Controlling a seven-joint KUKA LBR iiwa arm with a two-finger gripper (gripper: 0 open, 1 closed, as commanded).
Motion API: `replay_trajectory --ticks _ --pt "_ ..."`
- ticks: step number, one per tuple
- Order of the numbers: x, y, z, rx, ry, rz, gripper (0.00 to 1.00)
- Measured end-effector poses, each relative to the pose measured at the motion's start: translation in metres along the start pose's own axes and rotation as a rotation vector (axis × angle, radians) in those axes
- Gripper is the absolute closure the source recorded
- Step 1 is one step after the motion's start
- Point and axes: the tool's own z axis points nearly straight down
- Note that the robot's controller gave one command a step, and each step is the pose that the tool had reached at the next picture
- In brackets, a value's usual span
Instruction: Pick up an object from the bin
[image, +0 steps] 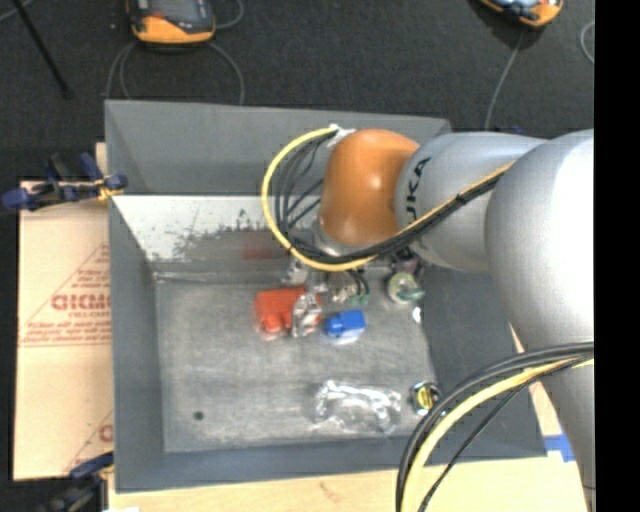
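Two things, red block (270, 311) and blue cap (345, 324), beside the tool (308, 316) (state unclear); open bin floor (205, 365) leftward.

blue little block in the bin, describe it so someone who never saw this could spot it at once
In the grey metal bin, look below the arm's orange wrist cover to the gripper. The small blue rounded block lies beside it, on the view's right. It is the only blue thing; the red-orange lump lies on the gripper's other side.
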Motion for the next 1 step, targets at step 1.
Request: replay_trajectory --ticks 1 --pt "0.008 0.0001 -0.1339 0.002 0.003 0.007 1.0"
